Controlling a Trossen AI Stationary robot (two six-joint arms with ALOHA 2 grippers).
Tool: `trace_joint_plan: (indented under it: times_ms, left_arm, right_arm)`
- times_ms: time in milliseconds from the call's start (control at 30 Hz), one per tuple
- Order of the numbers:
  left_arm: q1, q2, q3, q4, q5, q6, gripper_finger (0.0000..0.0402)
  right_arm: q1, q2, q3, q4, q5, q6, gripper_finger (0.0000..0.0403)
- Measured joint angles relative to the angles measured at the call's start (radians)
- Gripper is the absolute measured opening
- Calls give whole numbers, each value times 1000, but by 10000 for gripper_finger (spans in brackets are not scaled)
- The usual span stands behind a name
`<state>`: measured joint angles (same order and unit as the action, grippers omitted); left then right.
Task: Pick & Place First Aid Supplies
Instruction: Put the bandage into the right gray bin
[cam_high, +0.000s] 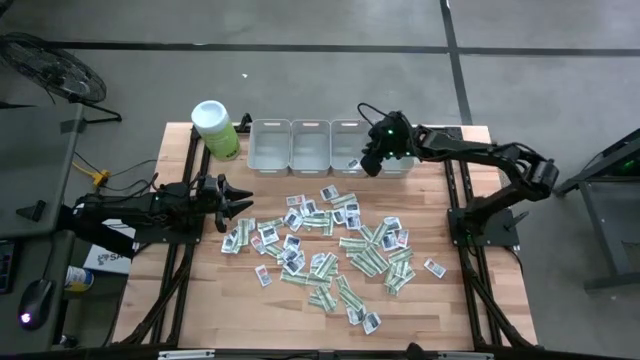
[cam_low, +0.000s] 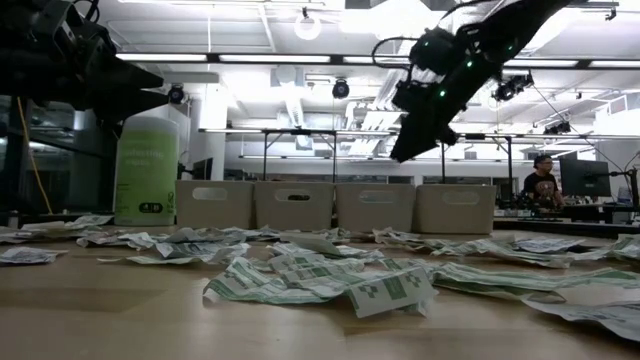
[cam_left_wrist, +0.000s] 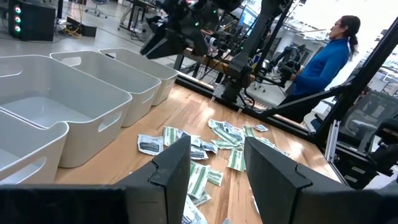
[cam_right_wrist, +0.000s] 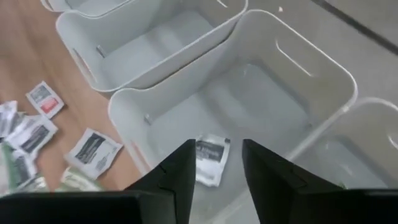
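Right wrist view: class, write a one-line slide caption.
Open right gripper above a grey bin, one white packet lying inside it.

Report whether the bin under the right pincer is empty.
Not empty: one white packet lies on the floor of the grey bin, seen between the right pincer fingers.

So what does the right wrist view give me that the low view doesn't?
Only the right wrist view looks into the bin under the right gripper, whose fingers stand apart: one white packet lies on its floor. Only the low view shows the green canister, the left gripper raised at the side, and a person behind the table. Both show the grey bins and loose packets on the wood.
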<state>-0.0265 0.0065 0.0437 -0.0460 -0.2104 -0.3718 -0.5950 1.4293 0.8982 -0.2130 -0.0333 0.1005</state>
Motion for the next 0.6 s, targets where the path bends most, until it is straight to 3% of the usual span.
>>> trace_joint_plan:
  times_ms: [300, 600]
  left_arm:
    - [0, 0, 0, 0, 0, 0, 150]
    - [0, 0, 0, 0, 0, 0, 150]
  right_arm:
    - [17, -146, 0, -323, -6, 105, 134]
    - [176, -176, 0, -609, 2, 278, 134]
